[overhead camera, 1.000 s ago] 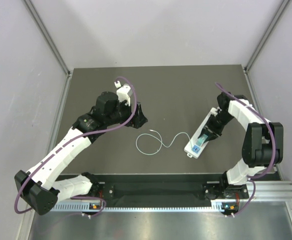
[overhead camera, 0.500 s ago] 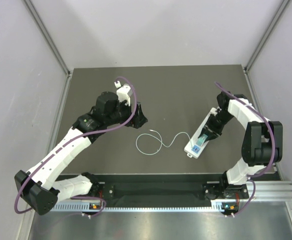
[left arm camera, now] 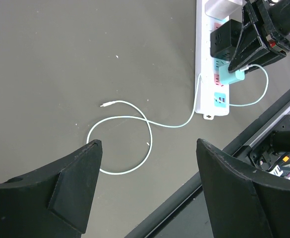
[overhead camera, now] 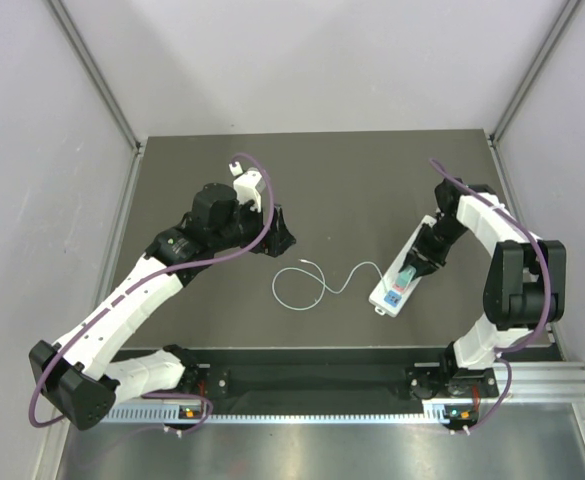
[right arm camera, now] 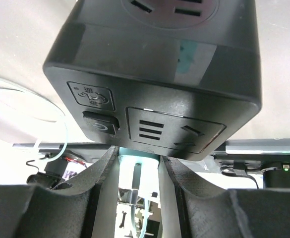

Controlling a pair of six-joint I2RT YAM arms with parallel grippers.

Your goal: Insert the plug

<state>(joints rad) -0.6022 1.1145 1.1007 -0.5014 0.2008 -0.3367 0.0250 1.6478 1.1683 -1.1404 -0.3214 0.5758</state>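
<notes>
Mint plug (left arm camera: 230, 75): on the right side of the table, resting against the top face of the power strip (left arm camera: 204, 96), just nearer than the black adapter block (left arm camera: 223, 42) that already occupies a socket farther along.
Power strip: white, lying flat on the dark table (overhead camera: 352, 180), running at a slant from far to near; one coloured socket shows free at its near end.
Right gripper (overhead camera: 413, 268): pinched narrowly around the plug body, both fingers closed on its sides in the right wrist view, with the adapter block filling the frame above them.
Left gripper (left arm camera: 148, 148): spread wide and holding nothing, hanging over the left-centre of the table, well apart from the strip.
Cable (overhead camera: 317, 285): thin and pale, trailing left from the plug in a loose loop on the table, its free end lying bare.
Seating: I cannot tell whether the prongs are fully in; the fingers hide the joint.
Step in hand: by my reading, the insertion itself, with the plug placed at its socket and being pressed home.
Next move: probably a straight push down into the strip, keeping the plug square to the socket face, then parting the fingers.
Risk: the strip is unheld, so a slanted push may slide it.
</notes>
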